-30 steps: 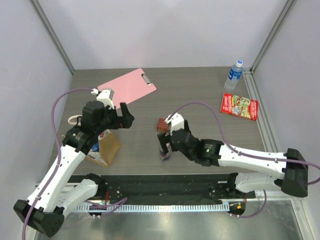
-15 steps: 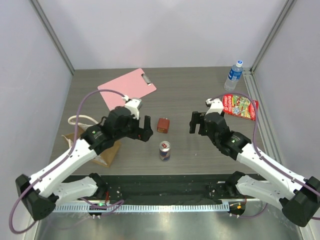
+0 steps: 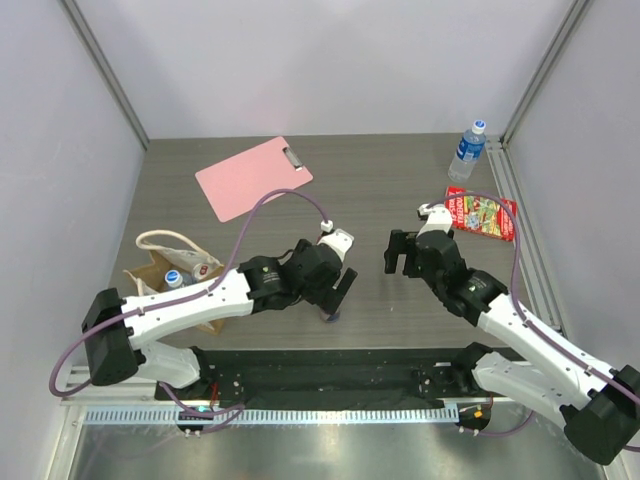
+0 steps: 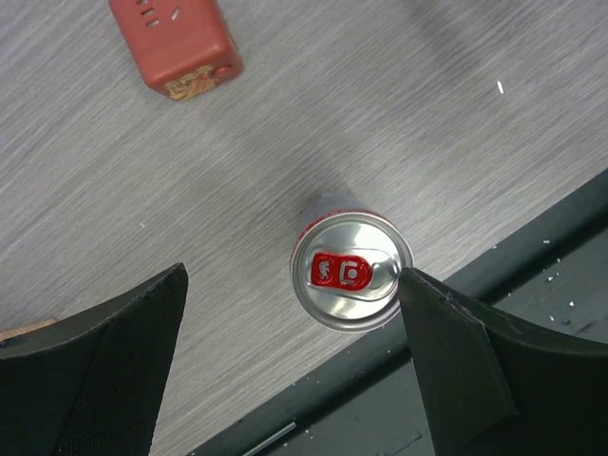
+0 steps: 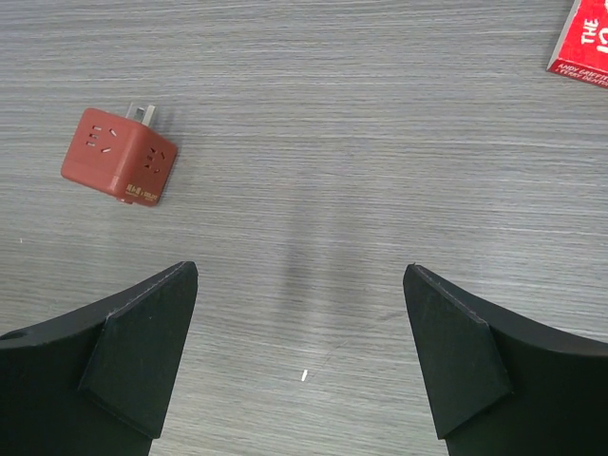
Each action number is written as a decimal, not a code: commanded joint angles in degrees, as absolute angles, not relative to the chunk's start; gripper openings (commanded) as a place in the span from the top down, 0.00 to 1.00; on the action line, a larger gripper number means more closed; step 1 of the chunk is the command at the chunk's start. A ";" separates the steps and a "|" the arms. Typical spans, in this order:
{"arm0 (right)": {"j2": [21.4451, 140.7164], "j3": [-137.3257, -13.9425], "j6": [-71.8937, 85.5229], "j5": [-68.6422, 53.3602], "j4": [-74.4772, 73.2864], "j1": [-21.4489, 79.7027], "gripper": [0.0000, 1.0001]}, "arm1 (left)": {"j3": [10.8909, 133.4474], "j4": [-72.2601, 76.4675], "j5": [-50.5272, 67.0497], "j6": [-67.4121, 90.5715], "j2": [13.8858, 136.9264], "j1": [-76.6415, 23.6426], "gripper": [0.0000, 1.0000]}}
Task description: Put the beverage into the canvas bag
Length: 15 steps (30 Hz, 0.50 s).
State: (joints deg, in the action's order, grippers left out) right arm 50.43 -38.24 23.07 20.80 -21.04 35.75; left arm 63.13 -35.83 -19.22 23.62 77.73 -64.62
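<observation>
Bright, even light pours down from overhead and shadows are soft everywhere. The top view is sharp, and the metal sill (image 3: 330, 445) at six o'clock flares white. Left wrist: the can (image 4: 351, 271) lid gleams, crisply focused. Right wrist: a faint grey shadow streak on the table (image 5: 380, 142) at centre

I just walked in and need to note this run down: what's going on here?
The left gripper is lined up over the upright drink can near the table's front edge. Its fingers are spread to either side of the can and nothing is gripped yet. The right gripper hovers open over the tabletop, holding nothing, with a small red-brown cube off to one side. The canvas bag stands at the table's left, and the can is not yet in it.
</observation>
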 commanded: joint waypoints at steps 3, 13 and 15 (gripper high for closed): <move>49.04 -37.62 22.76 19.51 -18.72 35.33 0.05 | 65.74 -34.98 -20.21 24.96 77.43 -65.57 0.10; 48.43 -36.91 22.50 18.55 -18.19 35.24 0.05 | 63.46 -31.82 -16.79 27.07 79.01 -66.00 0.13; 48.52 -36.65 22.67 17.93 -17.84 35.16 0.05 | 63.63 -31.55 -16.61 27.16 79.63 -66.18 0.16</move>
State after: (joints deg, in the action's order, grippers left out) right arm 49.74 -37.17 22.85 18.94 -20.56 35.48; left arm 63.61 -34.76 -17.63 25.78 78.59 -65.52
